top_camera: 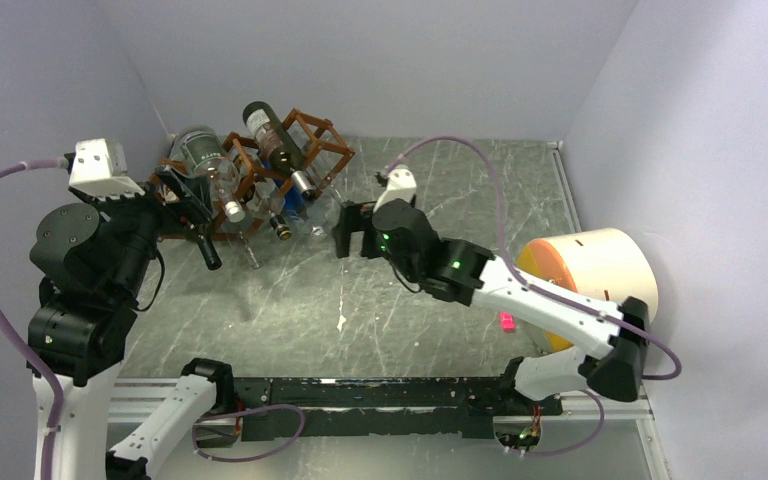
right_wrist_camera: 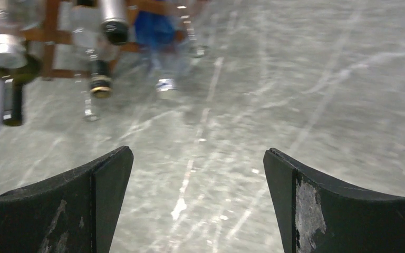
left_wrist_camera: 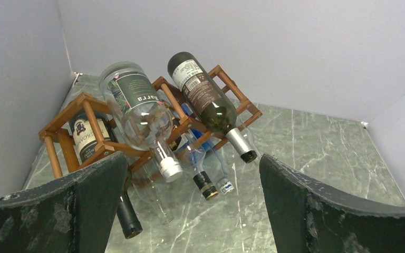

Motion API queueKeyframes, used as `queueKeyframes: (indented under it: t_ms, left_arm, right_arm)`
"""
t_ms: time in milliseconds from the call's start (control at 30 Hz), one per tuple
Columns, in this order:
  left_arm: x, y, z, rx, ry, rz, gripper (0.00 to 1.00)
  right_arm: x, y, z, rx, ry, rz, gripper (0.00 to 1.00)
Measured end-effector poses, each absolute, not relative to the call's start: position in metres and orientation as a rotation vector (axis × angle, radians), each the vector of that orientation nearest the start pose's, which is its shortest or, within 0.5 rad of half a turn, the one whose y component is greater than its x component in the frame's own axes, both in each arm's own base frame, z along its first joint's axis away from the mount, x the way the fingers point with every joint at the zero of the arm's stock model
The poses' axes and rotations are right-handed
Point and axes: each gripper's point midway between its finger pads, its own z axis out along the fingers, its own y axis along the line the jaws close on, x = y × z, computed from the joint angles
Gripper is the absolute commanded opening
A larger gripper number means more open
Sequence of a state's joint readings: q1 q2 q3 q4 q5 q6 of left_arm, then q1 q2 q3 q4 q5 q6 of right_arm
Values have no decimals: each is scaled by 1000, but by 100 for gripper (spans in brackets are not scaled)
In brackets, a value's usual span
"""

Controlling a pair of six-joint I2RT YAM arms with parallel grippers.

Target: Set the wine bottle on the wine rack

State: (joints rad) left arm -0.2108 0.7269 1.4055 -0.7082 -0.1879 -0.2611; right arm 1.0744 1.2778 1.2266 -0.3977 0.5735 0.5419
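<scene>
The reddish-brown wine rack [top_camera: 325, 135] stands at the back left, also in the left wrist view [left_wrist_camera: 87, 105]. A dark green wine bottle [top_camera: 275, 142] with a silver neck lies on the rack's top, neck toward me; it shows too in the left wrist view [left_wrist_camera: 205, 97]. A large clear bottle [left_wrist_camera: 137, 108] lies next to it. A dark labelled bottle [left_wrist_camera: 87, 138] and several clear bottles lie in the lower cells. My left gripper [top_camera: 188, 200] [left_wrist_camera: 192, 158] is open and empty just in front of the rack. My right gripper [top_camera: 355, 230] [right_wrist_camera: 198, 153] is open and empty, right of the rack above the table.
An orange and cream cylinder [top_camera: 590, 275] lies at the right wall. A small pink thing [top_camera: 507, 321] lies on the table by the right arm. Bottle necks [right_wrist_camera: 100, 79] stick out from the rack toward the right gripper. Grey walls close in on left, back and right.
</scene>
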Motion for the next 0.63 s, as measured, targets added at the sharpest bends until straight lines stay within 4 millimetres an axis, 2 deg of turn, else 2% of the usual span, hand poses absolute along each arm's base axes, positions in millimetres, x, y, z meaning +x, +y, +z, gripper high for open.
queueKeyframes:
  t_ms: [133, 200, 333, 500, 633]
  left_arm:
    - [214, -23, 441, -182, 1591, -215, 99]
    - [206, -21, 443, -176, 1583, -210, 99]
    - [191, -17, 456, -161, 1542, -201, 99]
    - [166, -10, 480, -147, 1455, -194, 99]
    - [151, -6, 490, -142, 1409, -193, 99]
  right_arm:
    - [248, 249, 291, -91, 1951, 322, 100]
    - [244, 222, 305, -48, 1920, 270, 100]
    - [236, 184, 341, 23, 1844, 252, 100]
    - [225, 150, 379, 97, 1749, 298, 100]
    - [220, 136, 393, 122, 1712, 316, 100]
